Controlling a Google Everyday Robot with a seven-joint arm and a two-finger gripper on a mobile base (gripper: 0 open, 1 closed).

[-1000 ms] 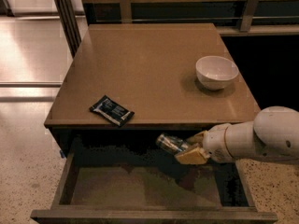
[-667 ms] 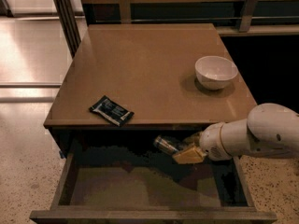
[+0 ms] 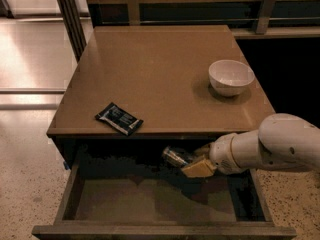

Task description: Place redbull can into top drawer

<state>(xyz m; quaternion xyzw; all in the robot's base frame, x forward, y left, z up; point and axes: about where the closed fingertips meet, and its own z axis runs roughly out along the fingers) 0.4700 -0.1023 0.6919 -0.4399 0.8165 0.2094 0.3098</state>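
White bowl (image 3: 231,77) sits on the brown table (image 3: 160,74), right rear; black snack packet (image 3: 119,118) lies near its front edge.

- redbull can (image 3: 176,157): silver and dark, shiny end
- gripper (image 3: 193,160), clamped on the can over the dark-brown top drawer (image 3: 150,230): tan fingers (image 3: 200,168), white arm (image 3: 280,144)
- bowl (image 3: 231,77): white
- snack packet (image 3: 119,118): black, blue print
- table (image 3: 160,69): plain tan-brown

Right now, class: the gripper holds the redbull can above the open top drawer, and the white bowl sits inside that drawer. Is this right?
No. The white bowl stands on the table, near its right edge, not inside the drawer; the camera view shows this. The rest is right: the gripper holds the redbull can above the open top drawer.
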